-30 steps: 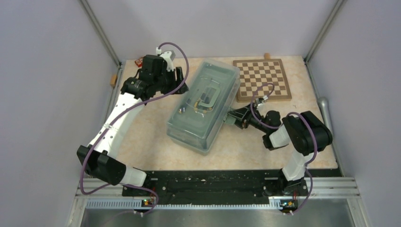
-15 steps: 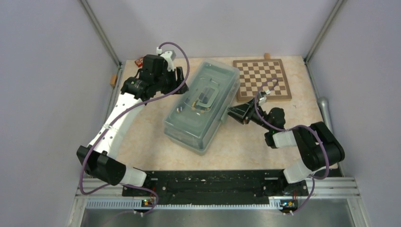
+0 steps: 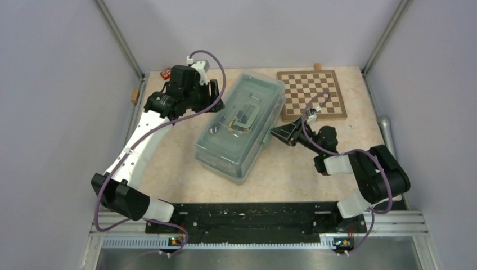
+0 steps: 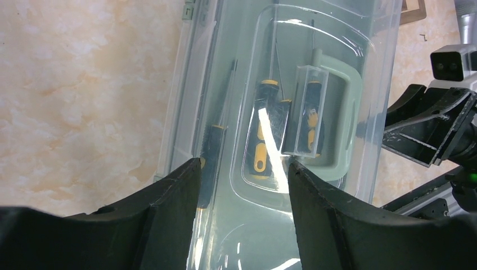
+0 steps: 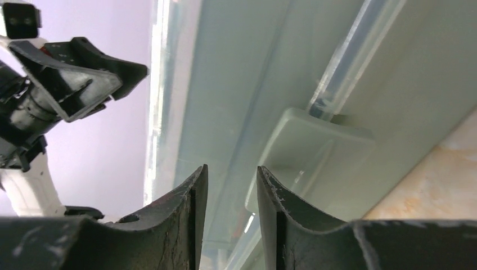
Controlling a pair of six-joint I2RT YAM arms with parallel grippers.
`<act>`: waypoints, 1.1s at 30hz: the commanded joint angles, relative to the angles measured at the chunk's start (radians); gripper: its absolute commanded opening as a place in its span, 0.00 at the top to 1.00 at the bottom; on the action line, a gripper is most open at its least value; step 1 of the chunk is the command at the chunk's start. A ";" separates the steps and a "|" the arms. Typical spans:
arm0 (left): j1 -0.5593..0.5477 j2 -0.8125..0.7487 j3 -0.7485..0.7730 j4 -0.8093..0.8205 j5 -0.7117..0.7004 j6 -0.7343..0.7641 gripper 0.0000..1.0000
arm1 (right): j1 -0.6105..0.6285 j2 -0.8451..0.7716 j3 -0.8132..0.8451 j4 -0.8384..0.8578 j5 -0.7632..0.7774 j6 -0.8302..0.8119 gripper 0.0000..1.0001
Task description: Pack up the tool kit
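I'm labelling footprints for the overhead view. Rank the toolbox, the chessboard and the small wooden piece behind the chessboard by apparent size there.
1. toolbox, largest.
2. chessboard, clearly smaller.
3. small wooden piece, tiny by comparison.
The toolbox stands taller, so nearer the camera, but that hardly changes the order.

toolbox (image 3: 239,126): pale-green, translucent lid (image 4: 225,112) closed, lying diagonal | screwdrivers (image 4: 260,152): yellow-black, inside

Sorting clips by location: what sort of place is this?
Probably a lab robot cell: plain grey walls, aluminium rail, left arm and right arm bolted by a marble-look table with toolbox and chessboard.
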 commanded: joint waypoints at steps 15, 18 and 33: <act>-0.003 0.026 -0.044 0.040 -0.005 0.019 0.37 | 0.055 -0.041 -0.030 -0.186 0.111 -0.113 0.68; -0.003 0.035 -0.073 0.055 -0.033 0.028 0.37 | 0.069 -0.005 -0.036 -0.161 0.125 -0.103 0.66; -0.003 0.132 -0.119 0.022 0.048 0.020 0.35 | 0.100 0.161 0.020 -0.080 0.108 -0.111 0.60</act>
